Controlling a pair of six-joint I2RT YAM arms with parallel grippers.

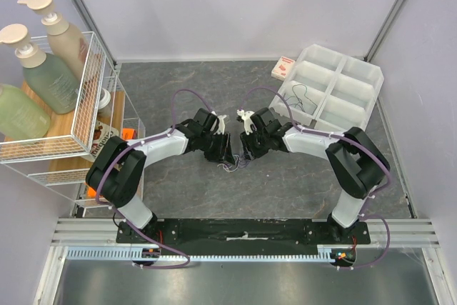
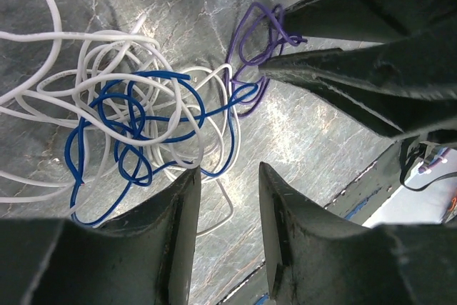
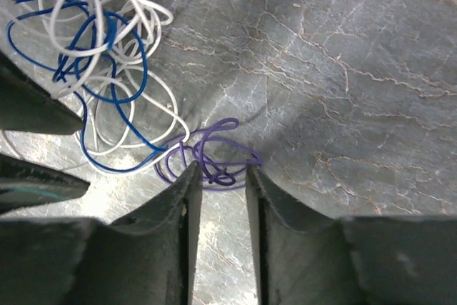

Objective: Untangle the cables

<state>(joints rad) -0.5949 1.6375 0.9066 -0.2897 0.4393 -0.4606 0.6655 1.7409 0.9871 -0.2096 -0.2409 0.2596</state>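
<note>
The cables lie as one small tangle (image 1: 231, 167) on the grey table between my two gripper tips. In the left wrist view, white loops (image 2: 93, 80) and a blue wire (image 2: 153, 75) are knotted together, with a purple wire (image 2: 246, 48) curled at the right. My left gripper (image 2: 228, 171) is open over the tangle's edge, with a white loop between its jaws. My right gripper (image 3: 218, 171) is open, and the purple curl (image 3: 214, 125) sits between its tips. Blue (image 3: 143, 55) and white wires run off to the left there.
A white compartment tray (image 1: 307, 51) stands at the back right with a thin dark wire (image 1: 303, 96) in it. A small red-and-white box (image 1: 283, 68) lies beside it. A wire rack (image 1: 86, 98) with pump bottles stands at the left.
</note>
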